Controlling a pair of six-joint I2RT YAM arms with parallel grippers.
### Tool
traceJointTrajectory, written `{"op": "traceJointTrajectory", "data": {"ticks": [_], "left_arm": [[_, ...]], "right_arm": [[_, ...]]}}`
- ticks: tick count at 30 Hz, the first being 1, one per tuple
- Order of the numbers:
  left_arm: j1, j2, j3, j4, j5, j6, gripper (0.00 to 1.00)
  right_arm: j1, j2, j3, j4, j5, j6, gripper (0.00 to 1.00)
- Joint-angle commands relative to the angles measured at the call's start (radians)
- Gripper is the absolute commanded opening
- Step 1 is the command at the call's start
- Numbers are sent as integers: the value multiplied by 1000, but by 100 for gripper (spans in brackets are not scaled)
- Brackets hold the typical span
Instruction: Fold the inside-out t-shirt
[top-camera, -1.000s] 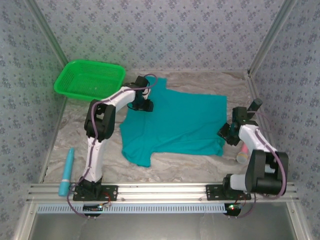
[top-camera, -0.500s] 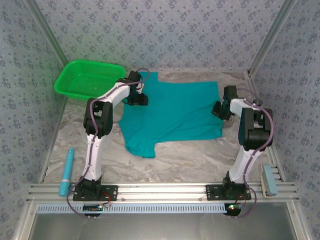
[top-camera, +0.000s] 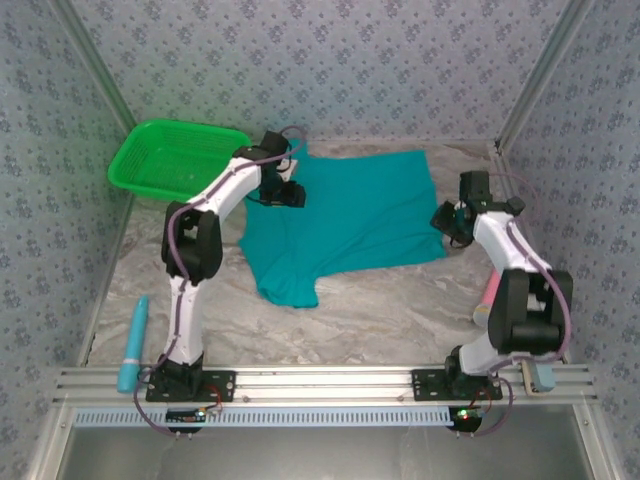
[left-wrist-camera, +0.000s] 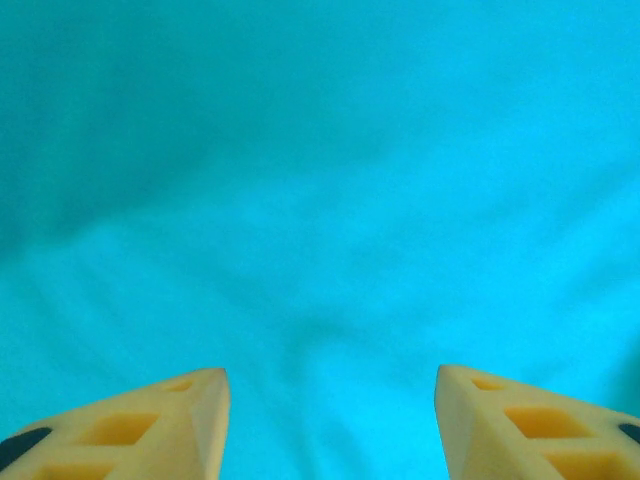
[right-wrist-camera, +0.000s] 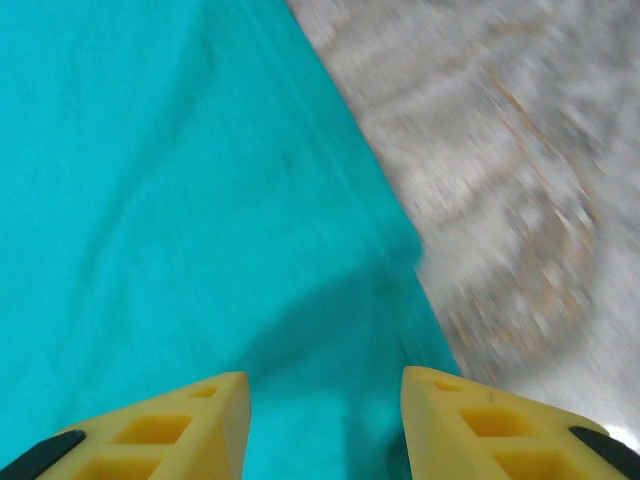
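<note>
The teal inside-out t-shirt (top-camera: 345, 222) lies spread flat on the grey tabletop, one sleeve trailing toward the near left. My left gripper (top-camera: 290, 193) hovers over its far left part, yellow fingers apart with only cloth (left-wrist-camera: 320, 200) beneath them. My right gripper (top-camera: 447, 222) sits at the shirt's right edge. In the right wrist view its fingertips stand apart above the teal cloth (right-wrist-camera: 180, 200), next to the hem line where the table (right-wrist-camera: 520, 180) begins. Neither gripper pinches any fabric.
A bright green mesh basket (top-camera: 178, 160) stands at the far left. A teal cylinder (top-camera: 133, 342) lies near the left front edge. A pink object (top-camera: 487, 298) and a light-blue block (top-camera: 541, 375) rest at the right front. Patterned walls close in the sides.
The shirt has slid toward the far side. My right arm moved farther back along the shirt's right edge. My left gripper moved higher.
</note>
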Motion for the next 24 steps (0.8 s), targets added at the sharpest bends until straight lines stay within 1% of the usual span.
{"op": "traceJointTrajectory", "data": {"ticks": [1, 5, 9, 11, 14, 16, 19, 22, 24], "left_arm": [[-45, -119, -139, 20, 77, -3, 57], [-49, -184, -354, 126, 60, -70, 57], [-60, -295, -536, 178, 97, -116, 57], [-87, -379, -628, 176, 128, -119, 57], [-139, -482, -757, 180, 132, -129, 58], [-152, -522, -829, 187, 124, -144, 58], [-137, -553, -912, 203, 108, -178, 58], [-143, -595, -968, 242, 129, -215, 58], [-163, -623, -997, 254, 159, -239, 57]], "right_arm": [[32, -42, -93, -73, 30, -28, 44], [40, -24, -120, -27, 25, -30, 42], [37, 18, -110, 6, -3, -46, 36], [36, 25, -104, 16, 26, -60, 26], [30, 36, -83, -2, 92, -72, 15], [26, 30, -79, -44, 149, -44, 0], [18, -2, -110, -127, 226, 23, 0], [8, -32, -153, -136, 161, 28, 0], [8, -45, -156, -141, 119, 12, 0]]}}
